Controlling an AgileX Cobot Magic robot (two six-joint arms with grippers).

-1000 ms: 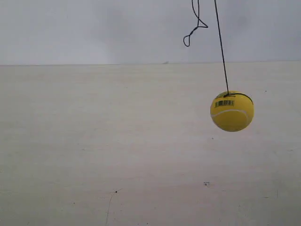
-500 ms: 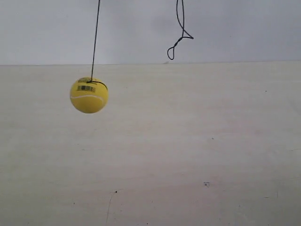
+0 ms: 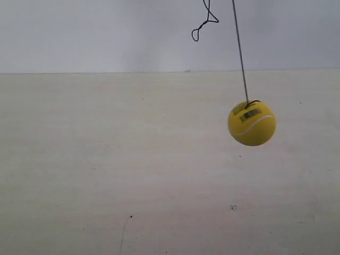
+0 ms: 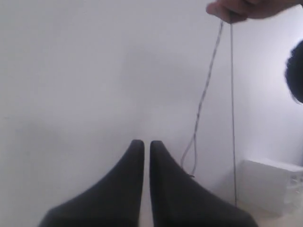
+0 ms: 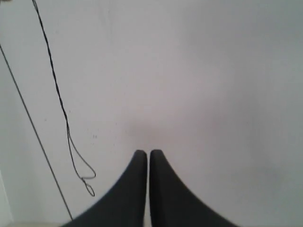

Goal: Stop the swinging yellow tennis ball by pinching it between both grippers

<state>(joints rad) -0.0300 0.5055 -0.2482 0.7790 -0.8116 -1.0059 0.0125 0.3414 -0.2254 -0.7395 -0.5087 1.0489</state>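
Note:
The yellow tennis ball (image 3: 252,123) hangs on a thin black string (image 3: 239,50) at the right of the exterior view, above a pale table; its barcode sticker and white seam face the camera. Neither gripper shows in that view. In the left wrist view my left gripper (image 4: 143,143) is shut, its black jaws nearly touching, nothing between them. My right gripper (image 5: 144,153) is shut and empty too. The ball is out of both wrist views; only the string (image 4: 232,109) and its loose tail (image 5: 59,101) show there.
A hand (image 4: 251,8) holds the string's top in the left wrist view. A loose loop of string (image 3: 204,22) dangles at the top of the exterior view. A white box (image 4: 270,184) stands beyond the left gripper. The pale table (image 3: 133,170) runs to a grey wall.
The ball swung from the right to the left of the exterior view, and is now back at the right. The loose loop has risen a little.

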